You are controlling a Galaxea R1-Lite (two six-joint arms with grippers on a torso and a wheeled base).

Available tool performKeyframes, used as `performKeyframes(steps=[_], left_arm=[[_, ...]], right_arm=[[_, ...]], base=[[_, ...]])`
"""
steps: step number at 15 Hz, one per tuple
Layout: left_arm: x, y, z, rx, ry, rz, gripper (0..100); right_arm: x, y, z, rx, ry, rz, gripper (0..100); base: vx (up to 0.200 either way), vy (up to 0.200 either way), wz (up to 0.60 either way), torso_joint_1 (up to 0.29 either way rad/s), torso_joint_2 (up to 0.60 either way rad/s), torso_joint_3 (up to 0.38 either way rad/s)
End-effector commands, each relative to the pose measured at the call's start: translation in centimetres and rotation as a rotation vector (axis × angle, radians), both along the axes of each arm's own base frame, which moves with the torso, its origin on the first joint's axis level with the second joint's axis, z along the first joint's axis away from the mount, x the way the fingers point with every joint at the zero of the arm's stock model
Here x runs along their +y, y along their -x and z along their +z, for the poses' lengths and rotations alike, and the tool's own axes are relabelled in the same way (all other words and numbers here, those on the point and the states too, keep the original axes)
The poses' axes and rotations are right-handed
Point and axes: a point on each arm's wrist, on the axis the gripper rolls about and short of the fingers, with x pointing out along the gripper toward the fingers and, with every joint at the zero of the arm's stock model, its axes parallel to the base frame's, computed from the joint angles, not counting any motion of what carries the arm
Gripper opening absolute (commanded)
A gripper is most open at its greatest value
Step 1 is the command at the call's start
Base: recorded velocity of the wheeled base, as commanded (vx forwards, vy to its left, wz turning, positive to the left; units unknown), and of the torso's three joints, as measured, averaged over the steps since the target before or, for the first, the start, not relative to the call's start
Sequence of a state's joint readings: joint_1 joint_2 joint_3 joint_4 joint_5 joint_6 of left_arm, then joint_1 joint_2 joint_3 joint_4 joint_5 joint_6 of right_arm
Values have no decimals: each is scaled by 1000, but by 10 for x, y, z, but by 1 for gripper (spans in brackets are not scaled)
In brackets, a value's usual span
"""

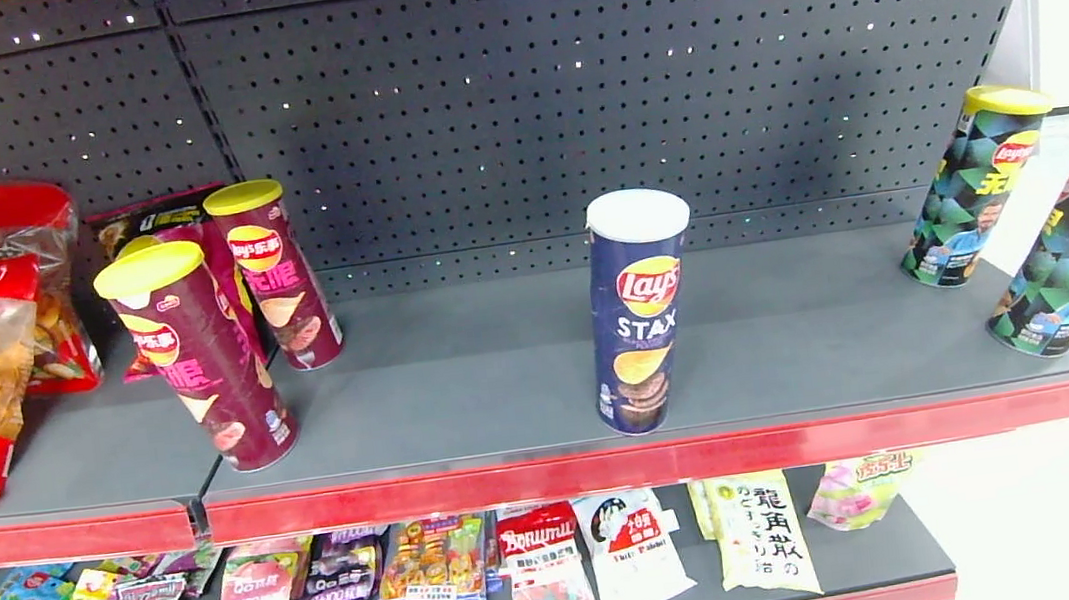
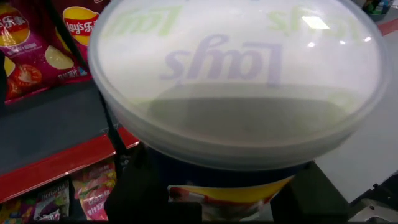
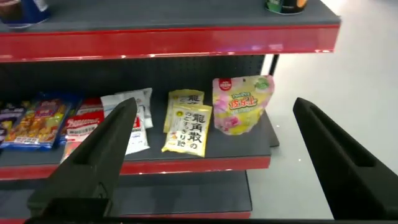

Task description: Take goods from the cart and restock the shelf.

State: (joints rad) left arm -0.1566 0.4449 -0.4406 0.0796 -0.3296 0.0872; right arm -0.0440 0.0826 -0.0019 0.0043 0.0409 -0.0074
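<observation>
Left gripper (image 2: 227,196): jaws closed on a blue chip can (image 2: 236,81). One dark finger sits on each side of the can's body just under its translucent lid, and the lid end faces the wrist camera. In the head view this can is below the front edge of the upper shelf (image 1: 503,374), toward its left end, clear of it.

Right gripper (image 3: 214,112): jaws wide, nothing between them, facing the right end of the lower shelf (image 3: 205,164), where flat packets (image 3: 189,127) lie.

On the upper shelf:
- A second blue can (image 1: 641,308) stands upright near the front edge, mid-length.
- Two maroon cans (image 1: 199,358) stand toward the left end.
- Two patterned cans (image 1: 974,184) stand at the right end.
</observation>
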Motion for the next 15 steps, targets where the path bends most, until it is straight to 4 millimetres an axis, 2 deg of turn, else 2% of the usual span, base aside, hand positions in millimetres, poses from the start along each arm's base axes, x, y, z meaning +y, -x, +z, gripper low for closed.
performKeyframes(steps=[1, 5, 11, 15], left_arm=[[0, -1, -1, 8, 0, -14, 0], [-1, -1, -2, 14, 0, -45, 0], [-2, -2, -3, 23, 2, -63, 0], [-2, -7, -2, 43, 1, -56, 0]], right_arm=[[-1, 5, -1, -68, -2, 58, 100], [-1, 6, -2, -79, -3, 51, 100], [-1, 6, -1, -80, -3, 51, 100], [-1, 6, -2, -80, -3, 51, 100]], base=[[0, 0, 0, 0, 0, 0], [0, 0, 0, 0, 0, 0], [0, 0, -600, 8, 6, -1], [0, 0, 0, 0, 0, 0]])
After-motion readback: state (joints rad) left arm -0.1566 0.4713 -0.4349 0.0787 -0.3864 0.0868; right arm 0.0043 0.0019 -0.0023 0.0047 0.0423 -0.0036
